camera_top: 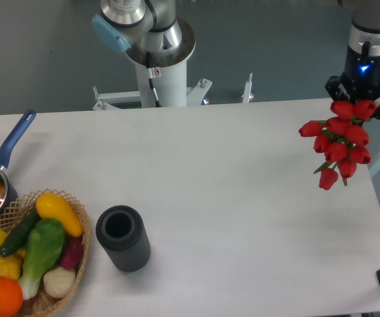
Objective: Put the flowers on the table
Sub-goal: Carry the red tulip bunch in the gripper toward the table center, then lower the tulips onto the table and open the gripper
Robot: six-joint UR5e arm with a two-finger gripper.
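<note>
A bunch of red tulips (340,144) hangs in the air at the far right of the white surface (243,198), buds clustered and pointing down toward the camera, a few green leaf tips showing at the lower edge. The stems run up into the tool (363,99) of the UR5e arm, whose dark fingers are closed on the bunch just below a glowing blue light on the wrist (the stems themselves are mostly hidden behind the buds). The tulips appear clear of the surface, with only a faint shadow beneath them, so by this view the lift is done and the placing is not: what remains is to lower the bunch onto the bare white area below or beside it and release. Well apart, toward the near left, a dark ribbed cylinder (123,238) stands upright and empty; just left of it sits a wicker basket (78,261) of vegetables, and at the left edge a small saucepan with a blue handle (13,142). A second robot base (157,46) rises behind the surface
</note>
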